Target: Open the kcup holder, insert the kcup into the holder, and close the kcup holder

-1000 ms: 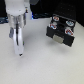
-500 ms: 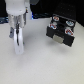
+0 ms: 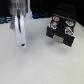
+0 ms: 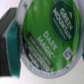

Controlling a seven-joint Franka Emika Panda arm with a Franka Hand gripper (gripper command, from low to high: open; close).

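Note:
The kcup [image 4: 47, 40] fills the wrist view: a white pod with a green foil top printed "Dark Magic". A teal finger pad [image 4: 10, 50] presses against its rim; the other finger is out of frame. My gripper [image 4: 47, 47] sits around the pod and looks shut on it. In the exterior view the white arm hangs at the exterior view's left with the gripper [image 3: 22, 44] raised above the table, hiding the kcup. The kcup holder [image 3: 60, 30], a black box with pale grey handles, stands well apart at the exterior view's right, its fronts closed.
The pale table [image 3: 45, 65] spreads between the arm and the black box. Dark equipment [image 3: 7, 19] lines the back edge behind the arm.

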